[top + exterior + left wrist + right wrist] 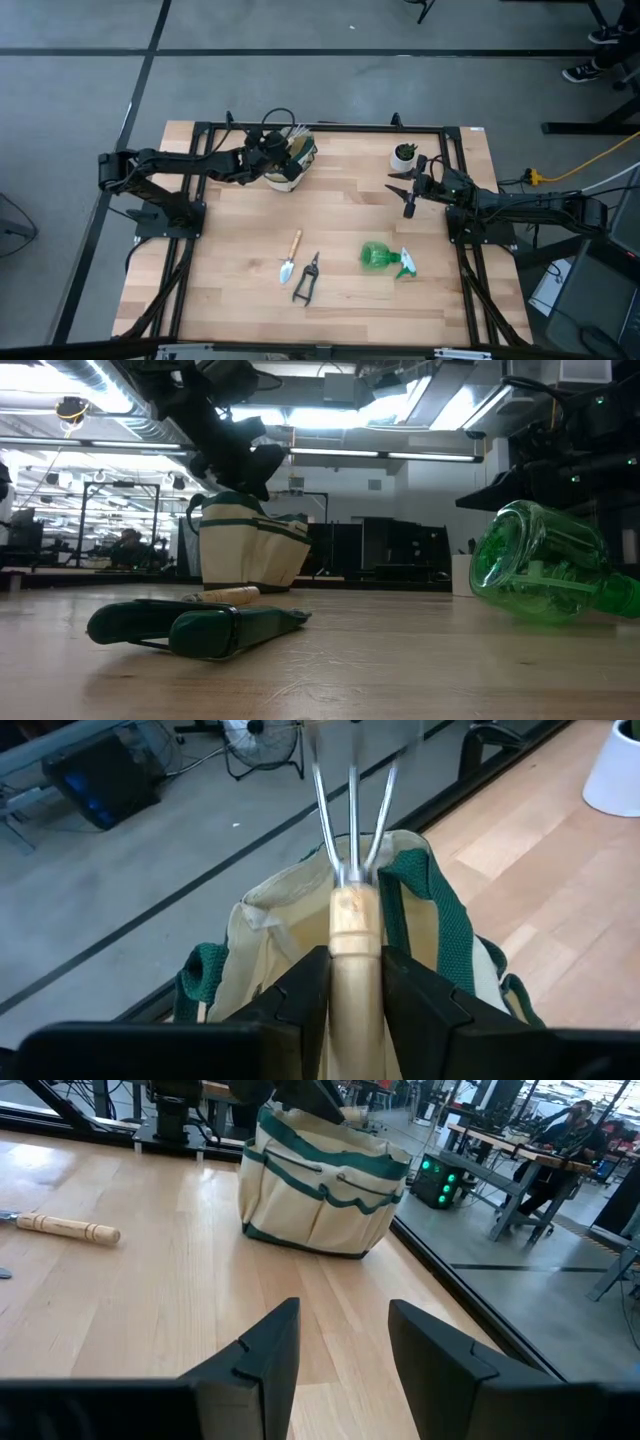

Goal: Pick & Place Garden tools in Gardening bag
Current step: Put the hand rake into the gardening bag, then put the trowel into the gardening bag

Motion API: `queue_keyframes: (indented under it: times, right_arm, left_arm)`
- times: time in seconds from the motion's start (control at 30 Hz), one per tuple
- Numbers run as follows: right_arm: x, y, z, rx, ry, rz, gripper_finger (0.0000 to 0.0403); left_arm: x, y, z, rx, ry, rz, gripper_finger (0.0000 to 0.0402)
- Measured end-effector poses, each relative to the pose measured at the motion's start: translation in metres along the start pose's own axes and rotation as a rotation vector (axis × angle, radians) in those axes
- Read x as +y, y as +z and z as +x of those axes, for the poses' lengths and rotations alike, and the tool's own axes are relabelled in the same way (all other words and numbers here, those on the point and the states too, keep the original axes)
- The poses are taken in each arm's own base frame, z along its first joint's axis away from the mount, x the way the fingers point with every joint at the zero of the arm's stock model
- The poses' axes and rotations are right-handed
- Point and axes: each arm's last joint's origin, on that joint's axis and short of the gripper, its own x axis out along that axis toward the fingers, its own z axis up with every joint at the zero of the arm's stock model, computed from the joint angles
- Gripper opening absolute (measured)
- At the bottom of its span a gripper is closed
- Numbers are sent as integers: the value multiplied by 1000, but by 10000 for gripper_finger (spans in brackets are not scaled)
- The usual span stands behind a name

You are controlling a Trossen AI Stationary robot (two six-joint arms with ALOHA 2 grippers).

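Note:
The beige gardening bag with green trim stands at the table's far left; it also shows in the low view and the right wrist view. My left gripper is over the bag, shut on the hand rake, whose metal prongs stick out past the bag's top. The trowel, black shears and green spray bottle lie on the table's near middle. My right gripper is open and empty, near the table's right side. My left gripper pinches the rake's wooden handle between its two fingers, close to the end that carries the prongs. The handle lies along the fingers, and the prongs stick out beyond the fingertips. The rake is still partly in the bag, at its open top.
A small plant in a white pot stands at the far right, just beyond my right gripper. A black frame runs round the table's far edge and sides. Bare wood lies between the bag and the tools.

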Motion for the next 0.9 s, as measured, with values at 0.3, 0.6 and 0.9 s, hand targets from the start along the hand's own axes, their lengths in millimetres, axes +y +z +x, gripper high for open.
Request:
queue_keyframes:
  times: [0.3, 0.6, 0.9]
  right_arm:
    - [0, 0, 0, 0, 0, 0, 158]
    - [0, 0, 0, 0, 0, 0, 158]
    - [0, 0, 0, 0, 0, 0, 158]
  left_arm:
    - [1, 0, 0, -12, 50, -2, 109]
    - [-2, 4, -2, -47, 16, -25, 120]
    - [-12, 9, -7, -89, -103, -16, 120]
